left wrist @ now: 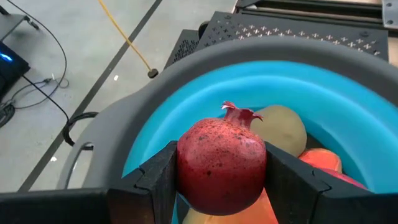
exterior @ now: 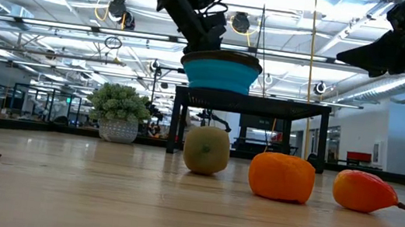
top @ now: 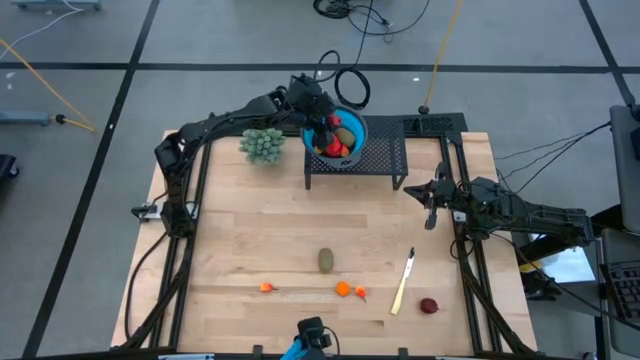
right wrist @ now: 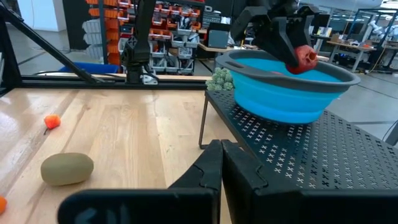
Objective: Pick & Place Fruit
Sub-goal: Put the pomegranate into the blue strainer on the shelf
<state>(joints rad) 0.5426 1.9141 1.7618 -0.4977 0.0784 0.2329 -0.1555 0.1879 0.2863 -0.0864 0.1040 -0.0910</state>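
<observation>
The left hand [left wrist: 221, 186] hangs right over the blue bowl [left wrist: 348, 93], its two fingers [left wrist: 158, 180] clamped on a dark red pomegranate [left wrist: 222, 163]. The pomegranate sits between the fingers, just above the bowl's inside, not yet let go. Below and beyond it in the bowl lie a pale yellowish piece [left wrist: 283, 127] and something red-orange [left wrist: 320, 160], so some fruit is already in. The bowl stands on a black mesh stand [top: 375, 160] at the far side of the surface [top: 250, 240], with a pale green plant ball [top: 262, 145] just beside the hand's arm.

To my eye this is the placing step of one carry: the fruit is over the bowl and what is called for next is to spread the fingers and let it drop, then lift clear of the rim.

Well away from that hand, on the near part of the surface, more pieces wait: a tiny orange one [top: 266, 288], an olive-green oval [top: 326, 261], two more small orange bits [top: 344, 290], and a dark red round fruit [top: 429, 306]. A yellow stick-like thing [top: 403, 283] lies among them; I can't make out what it is.

The right hand [top: 432, 205] waits off beside the stand, fingers closed on nothing, with the yellow stick-like thing the nearest loose piece to it.
</observation>
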